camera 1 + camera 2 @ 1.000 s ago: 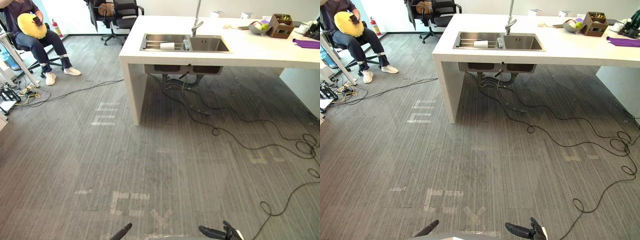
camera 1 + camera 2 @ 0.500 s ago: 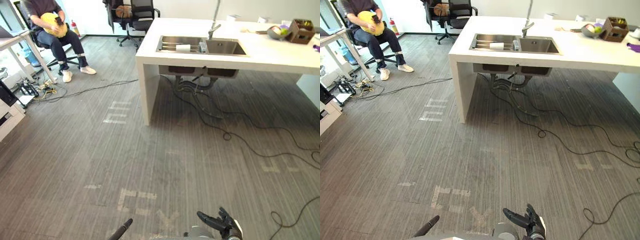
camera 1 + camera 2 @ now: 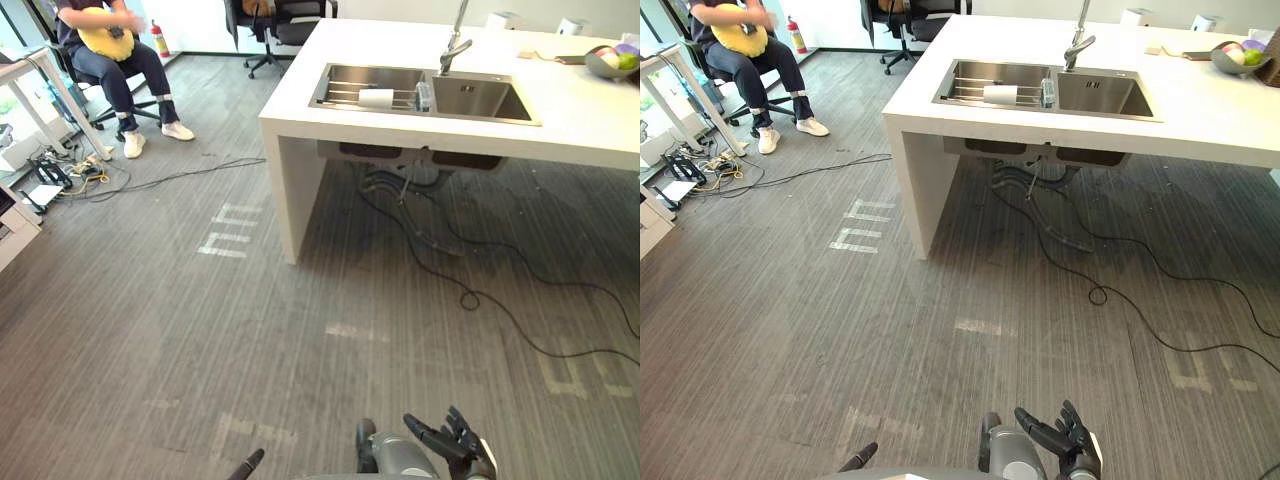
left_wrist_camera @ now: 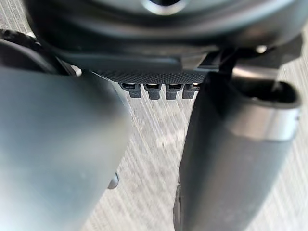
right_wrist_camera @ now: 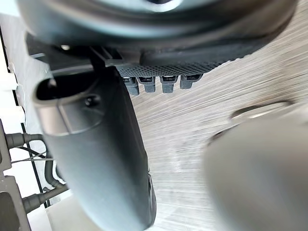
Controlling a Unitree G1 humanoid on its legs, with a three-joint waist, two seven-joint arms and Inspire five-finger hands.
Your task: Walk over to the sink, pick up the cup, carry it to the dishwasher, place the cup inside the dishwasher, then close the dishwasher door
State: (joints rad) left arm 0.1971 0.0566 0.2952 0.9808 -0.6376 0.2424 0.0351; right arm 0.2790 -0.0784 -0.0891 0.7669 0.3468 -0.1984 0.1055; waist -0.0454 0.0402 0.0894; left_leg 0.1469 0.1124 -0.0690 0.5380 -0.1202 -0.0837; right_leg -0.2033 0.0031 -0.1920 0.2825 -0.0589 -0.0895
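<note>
Presently the right hand (image 3: pixel 455 449) hangs low, fingers spread, grasping nothing; the left hand (image 3: pixel 245 464) is likewise released and empty. Well ahead of both, the cup (image 3: pixel 376 98) lies sideways in the sink (image 3: pixel 485 100) of the worktop (image 3: pixel 590 112).

We see a sink (image 3: pixel 480 98) of brushed steel with a dull sheen, set in a smooth, matt white counter (image 3: pixel 590 120). The tap (image 3: pixel 452 45) is polished metal. The floor (image 3: pixel 180 330) is grey carpet, ribbed and rough. Our right hand (image 3: pixel 460 448) looks like matt dark plastic
</note>
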